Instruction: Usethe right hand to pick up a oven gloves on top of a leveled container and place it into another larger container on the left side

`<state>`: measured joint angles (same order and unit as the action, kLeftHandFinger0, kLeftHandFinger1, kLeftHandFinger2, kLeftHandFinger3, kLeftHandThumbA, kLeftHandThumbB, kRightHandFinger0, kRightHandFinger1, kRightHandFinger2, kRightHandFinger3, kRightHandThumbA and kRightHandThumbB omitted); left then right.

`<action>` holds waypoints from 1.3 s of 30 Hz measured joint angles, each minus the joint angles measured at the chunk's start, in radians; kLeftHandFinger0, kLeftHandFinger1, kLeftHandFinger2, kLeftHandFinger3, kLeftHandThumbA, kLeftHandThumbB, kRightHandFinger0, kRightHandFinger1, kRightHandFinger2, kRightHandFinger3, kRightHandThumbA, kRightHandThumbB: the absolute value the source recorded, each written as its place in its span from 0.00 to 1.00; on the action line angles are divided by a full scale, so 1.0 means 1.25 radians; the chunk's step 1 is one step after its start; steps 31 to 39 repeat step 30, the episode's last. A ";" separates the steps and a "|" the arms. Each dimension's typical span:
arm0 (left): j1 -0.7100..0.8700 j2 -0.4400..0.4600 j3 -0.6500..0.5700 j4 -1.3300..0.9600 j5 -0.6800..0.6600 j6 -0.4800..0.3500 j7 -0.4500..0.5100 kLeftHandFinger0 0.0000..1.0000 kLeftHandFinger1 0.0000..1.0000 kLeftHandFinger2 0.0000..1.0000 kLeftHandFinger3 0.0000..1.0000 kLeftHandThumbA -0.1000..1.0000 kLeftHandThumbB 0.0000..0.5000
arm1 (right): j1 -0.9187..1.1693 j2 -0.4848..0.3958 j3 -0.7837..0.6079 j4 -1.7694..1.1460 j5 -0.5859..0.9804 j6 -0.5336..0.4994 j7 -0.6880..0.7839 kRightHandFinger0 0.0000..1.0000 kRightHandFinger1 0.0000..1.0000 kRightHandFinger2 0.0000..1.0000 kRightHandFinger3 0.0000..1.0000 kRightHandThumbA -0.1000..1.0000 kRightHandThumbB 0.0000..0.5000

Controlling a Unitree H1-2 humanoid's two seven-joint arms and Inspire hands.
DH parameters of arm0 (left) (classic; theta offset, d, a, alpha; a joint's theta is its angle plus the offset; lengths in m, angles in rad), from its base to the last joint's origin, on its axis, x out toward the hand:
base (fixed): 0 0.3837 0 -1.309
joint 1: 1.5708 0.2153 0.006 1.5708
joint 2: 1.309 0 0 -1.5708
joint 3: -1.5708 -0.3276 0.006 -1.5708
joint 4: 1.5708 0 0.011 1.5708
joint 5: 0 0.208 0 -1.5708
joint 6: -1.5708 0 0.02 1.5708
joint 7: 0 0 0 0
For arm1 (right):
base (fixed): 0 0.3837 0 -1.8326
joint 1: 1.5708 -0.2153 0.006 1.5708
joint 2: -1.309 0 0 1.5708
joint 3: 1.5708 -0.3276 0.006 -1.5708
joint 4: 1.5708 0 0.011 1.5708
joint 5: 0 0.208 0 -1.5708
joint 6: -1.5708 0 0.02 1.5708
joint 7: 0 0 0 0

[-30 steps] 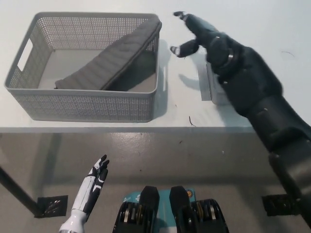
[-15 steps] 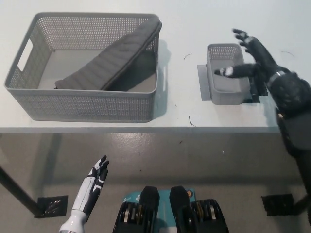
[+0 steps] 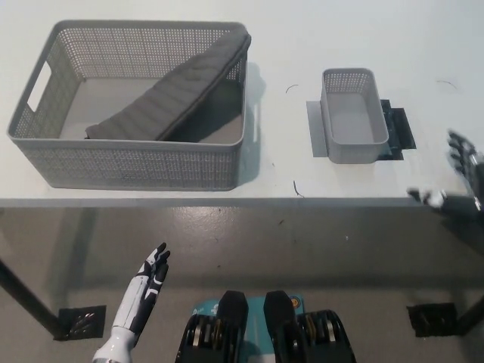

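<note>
Grey quilted oven glove point(image 3: 178, 89) lies inside large mesh container point(image 3: 136, 162) on left of white table point(image 3: 287, 53), one end on floor, other propped on far right rim. Small container point(image 3: 352, 117) at right now bare on top, nothing in it. Placing looks done; nothing left but parking arm. Black right hand point(image 3: 457, 178) at table's right edge, fingers spread, holding nothing. White left hand point(image 3: 147, 283) rests low below table, fingers loosely apart, empty. Glove long, padded, stitched ribs, limp.
</note>
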<state>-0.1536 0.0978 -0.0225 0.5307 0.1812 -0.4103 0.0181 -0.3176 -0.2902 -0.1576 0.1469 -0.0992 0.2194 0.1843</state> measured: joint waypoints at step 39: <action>-0.002 0.002 -0.029 0.002 0.005 0.009 0.000 1.00 1.00 1.00 1.00 1.00 1.00 | 0.322 0.144 0.107 -0.122 0.136 -0.290 0.014 1.00 1.00 1.00 1.00 1.00 0.40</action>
